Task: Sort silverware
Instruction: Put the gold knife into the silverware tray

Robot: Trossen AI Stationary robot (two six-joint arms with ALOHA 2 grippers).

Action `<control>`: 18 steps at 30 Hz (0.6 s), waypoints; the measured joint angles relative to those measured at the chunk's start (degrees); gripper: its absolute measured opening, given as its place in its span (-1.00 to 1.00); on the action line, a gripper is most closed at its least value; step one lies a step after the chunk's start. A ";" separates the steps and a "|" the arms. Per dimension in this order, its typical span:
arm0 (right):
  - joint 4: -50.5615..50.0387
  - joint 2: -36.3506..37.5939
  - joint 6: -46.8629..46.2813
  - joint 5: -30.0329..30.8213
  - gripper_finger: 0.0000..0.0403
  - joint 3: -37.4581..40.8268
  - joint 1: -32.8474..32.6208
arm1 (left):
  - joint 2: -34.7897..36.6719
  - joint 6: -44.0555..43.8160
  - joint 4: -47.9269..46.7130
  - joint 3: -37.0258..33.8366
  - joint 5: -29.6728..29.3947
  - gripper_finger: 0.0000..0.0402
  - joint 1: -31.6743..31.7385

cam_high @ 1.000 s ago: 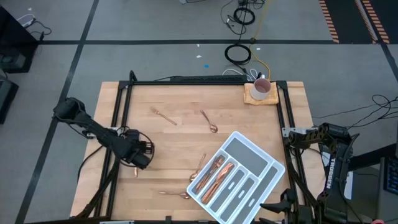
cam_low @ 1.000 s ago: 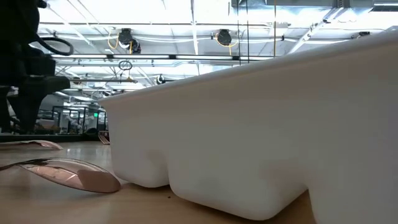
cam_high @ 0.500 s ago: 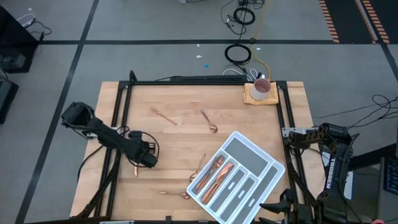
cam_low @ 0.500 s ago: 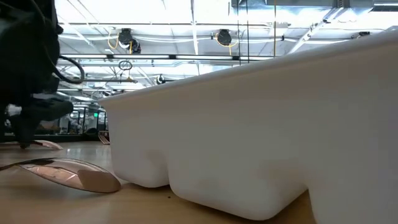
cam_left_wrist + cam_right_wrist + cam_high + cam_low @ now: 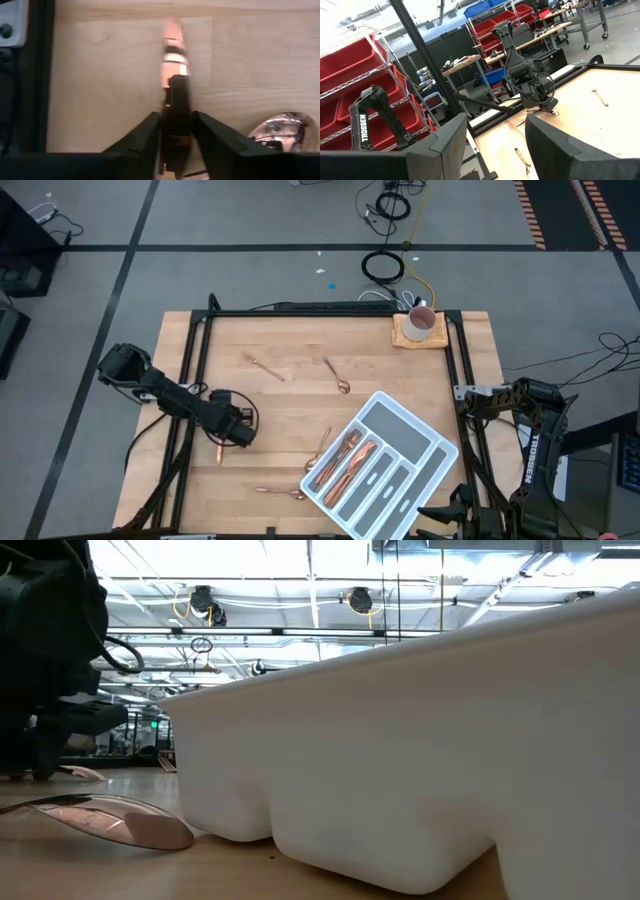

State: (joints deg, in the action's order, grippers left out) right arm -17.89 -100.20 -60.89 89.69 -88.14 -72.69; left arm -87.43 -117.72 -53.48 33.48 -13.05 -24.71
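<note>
Reaching low over the wooden table [image 5: 290, 395], well to the left of the white divided tray [image 5: 432, 457], the left gripper [image 5: 176, 131] is seen with its fingers [image 5: 145, 137] drawn in against a copper utensil [image 5: 174, 62] that lies flat on the wood and stands between them. Several copper pieces [image 5: 345, 460] are laid in two of the tray's narrow compartments, while a spoon [image 5: 336, 375] and a fork [image 5: 264, 366] are scattered beyond the tray and two more pieces [image 5: 283, 492] rest just beside its left edge. Parked high over the table to the right of the tray, the right gripper [image 5: 495, 145] is held with its fingers parted and nothing between them.
</note>
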 joint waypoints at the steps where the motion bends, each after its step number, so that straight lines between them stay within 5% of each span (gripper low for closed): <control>1: 0.00 0.00 0.00 0.00 -0.07 0.00 0.00 | -0.05 0.23 0.39 -0.03 -0.54 -0.44 -0.02; 4: 0.52 0.00 0.01 0.00 -0.07 0.00 0.00 | -0.08 1.87 0.66 -0.03 -1.29 -0.62 -0.04; 18: 0.94 0.00 0.49 0.02 -0.07 0.00 0.00 | -0.49 1.21 -2.12 3.15 -1.54 -0.63 0.00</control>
State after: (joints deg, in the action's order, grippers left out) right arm -16.95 -100.20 -60.40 89.71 -88.14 -72.69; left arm -87.92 -116.51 -55.61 36.63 -14.59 -24.71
